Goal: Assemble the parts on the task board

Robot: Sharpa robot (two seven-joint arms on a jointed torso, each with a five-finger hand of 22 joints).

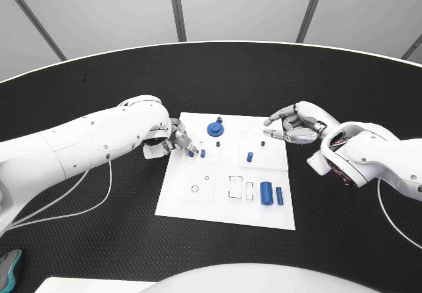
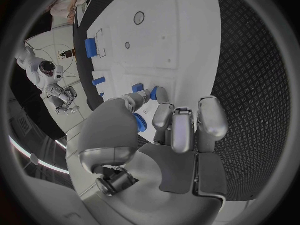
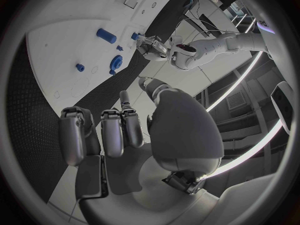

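The white task board (image 1: pixel 198 204) lies in the middle of the table. My left hand (image 1: pixel 176 139) is at the board's left edge and pinches a small blue peg (image 2: pixel 154 92) between thumb and a fingertip; the peg (image 1: pixel 191 152) stands low over the board beside a second peg (image 1: pixel 203 153). A blue gear (image 1: pixel 214 128) sits just beyond that hand. My right hand (image 1: pixel 294 125) hovers over the board's far right corner, fingers loosely bent and apart, holding nothing. Another peg (image 1: pixel 250 157) stands mid-board, and two blue cylinders (image 1: pixel 266 192) lie near the right edge.
The black table (image 1: pixel 105 244) surrounds the board, with bare room on all sides. A white cable (image 1: pixel 97 195) loops from my left arm across the table on the left. Empty slots (image 1: pixel 237 186) are cut in the board's near half.
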